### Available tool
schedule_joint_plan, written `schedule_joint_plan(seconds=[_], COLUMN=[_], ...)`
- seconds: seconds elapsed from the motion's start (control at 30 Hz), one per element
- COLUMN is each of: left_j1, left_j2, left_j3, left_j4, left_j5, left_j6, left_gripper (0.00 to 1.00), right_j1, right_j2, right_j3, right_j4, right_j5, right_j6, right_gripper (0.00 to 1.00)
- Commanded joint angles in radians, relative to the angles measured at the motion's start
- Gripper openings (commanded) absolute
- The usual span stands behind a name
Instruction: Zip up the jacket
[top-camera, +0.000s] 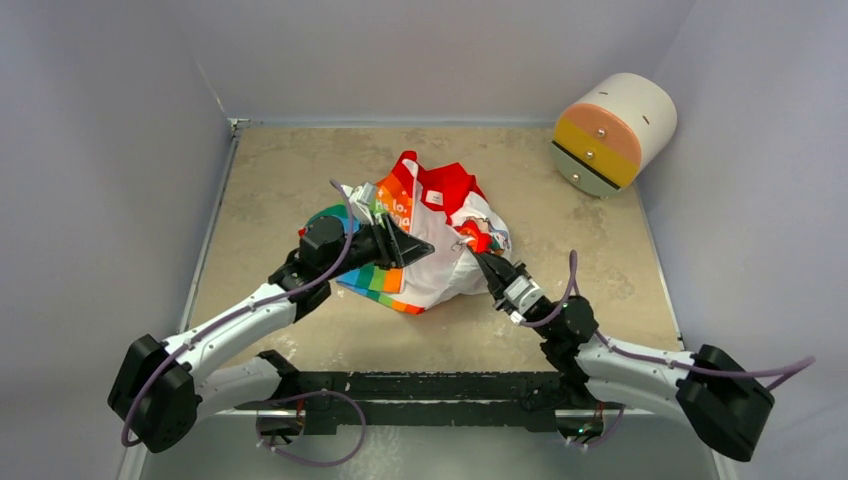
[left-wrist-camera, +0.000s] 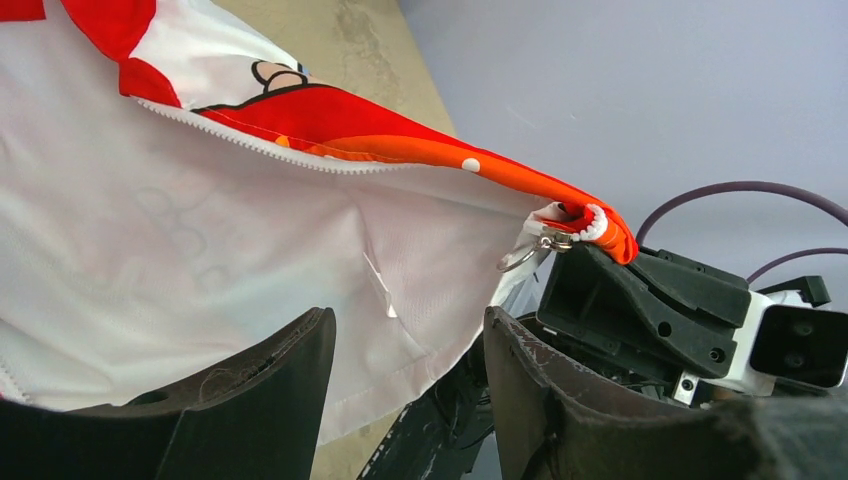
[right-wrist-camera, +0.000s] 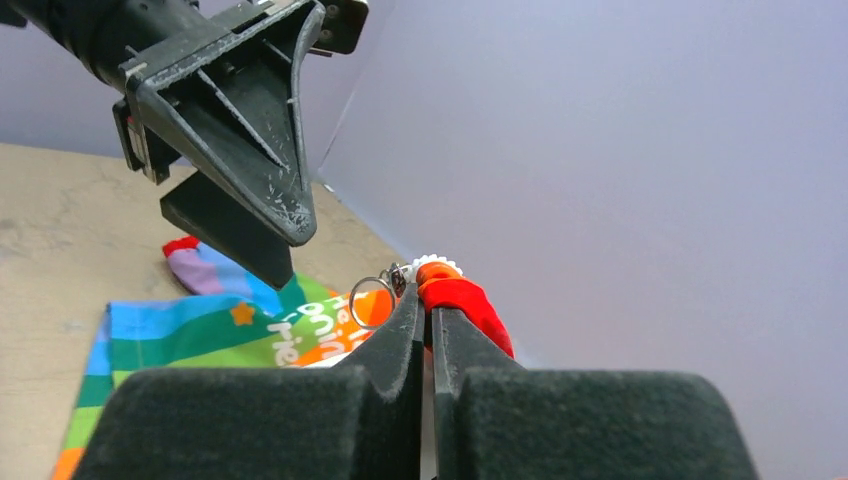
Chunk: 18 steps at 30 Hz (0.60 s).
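Your right gripper (right-wrist-camera: 428, 305) was pinched tight on the orange-red hem of the jacket (top-camera: 440, 275), with the fabric bunched at its fingertips and the ring pull (right-wrist-camera: 372, 302) just beside one tip. Your left gripper (left-wrist-camera: 410, 325) was spread wide and held nothing. The white lining (left-wrist-camera: 200, 260) hung just beyond its fingertips, with the zipper teeth (left-wrist-camera: 250, 145) farther out. The jacket lay heaped on the table (top-camera: 280, 180) between both grippers.

Soft, even light fell from above, and all three views were bright. The jacket (top-camera: 440, 250) cast only a faint shadow on the table (top-camera: 280, 180). Close to the lens, the left end effector (left-wrist-camera: 405, 330) and right end effector (right-wrist-camera: 428, 318) showed dark and slightly blurred. The jacket's white lining looked nearly washed out.
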Motion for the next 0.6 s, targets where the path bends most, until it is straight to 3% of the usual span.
schedule_joint_plan(seconds=[0.0,0.07,0.17,0.27,0.37,0.43,0.47,0.5,0.53,0.57], left_j1=[-0.004,-0.005,-0.003,-0.003,-0.004,-0.004,-0.004,-0.004,-0.003,-0.004], left_j2=[-0.039,-0.049,-0.061,-0.073,-0.084,-0.094,-0.1,-0.105,-0.113,-0.117], left_j3=[0.053,0.058,0.072,0.079,0.09,0.1,0.106,0.112,0.128,0.142], left_j4=[-0.014,-0.031,-0.057,-0.086,-0.112,-0.137,-0.149,-0.159,-0.175,-0.199], left_j5=[-0.001,-0.006,-0.01,-0.013,-0.016,-0.022,-0.028,-0.033,-0.035,-0.037], left_j6=[0.053,0.063,0.078,0.095,0.108,0.121,0.126,0.133,0.144,0.159], left_gripper=[0.55,0.55,0.55,0.55,0.55,0.55,0.55,0.55,0.55,0.55], right_j1=[-0.002,-0.002,-0.022,-0.035,-0.067,-0.071,-0.072,-0.072,-0.081,-0.101], right_j2=[0.069,0.115,0.188,0.189,0.189,0.165,0.18,0.179,0.139,0.077], right_j3=[0.016,0.056,0.008,0.089,0.06,0.145,0.154,0.13,0.125,0.186], right_j4=[0.304,0.267,0.496,0.284,0.369,0.21,0.231,0.299,0.286,0.091], right_j5=[-0.078,0.018,-0.138,-0.002,-0.22,-0.004,0.091,0.018,-0.204,-0.339], right_j6=[-0.164,-0.184,-0.116,-0.109,-0.042,-0.045,-0.054,-0.068,-0.026,-0.028], right_gripper=[0.0,0.0,0.0,0.0,0.0,0.0,0.0,0.0,0.0,0.0])
